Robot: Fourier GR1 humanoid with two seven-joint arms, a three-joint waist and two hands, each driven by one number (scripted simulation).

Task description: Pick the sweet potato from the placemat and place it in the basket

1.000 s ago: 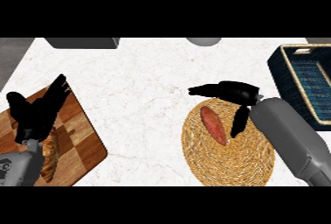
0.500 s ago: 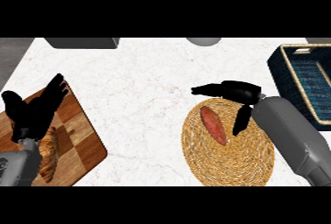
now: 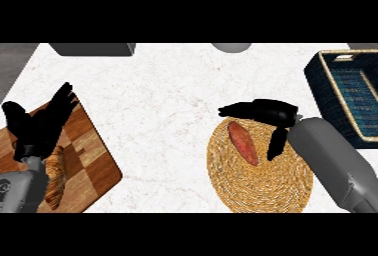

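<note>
Fingers of the right hand are spread open and hold nothing: they reach leftward just past the top end of the sweet potato, while the thumb points down along its right side, with a gap showing between thumb and vegetable. That sweet potato lies lengthwise on the round woven placemat, slightly tilted, and the dark blue basket waits at the right edge of the bench, well apart from it. The main risk, as I judge it, is the angle of approach: the hand sits near the tapered upper tip, not over the thick middle, so closing from here could pinch only the narrow end and let the long body swing or slip out on the lift. A low descent might also drag the placemat sideways. On the carry, the forearm has to swing right toward the basket, and its near rim could catch a dangling sweet potato. Over at the left, the left hand rests open, fingers up, above the wooden cutting board, which also carries a loaf-like item that I cannot identify for certain.
</note>
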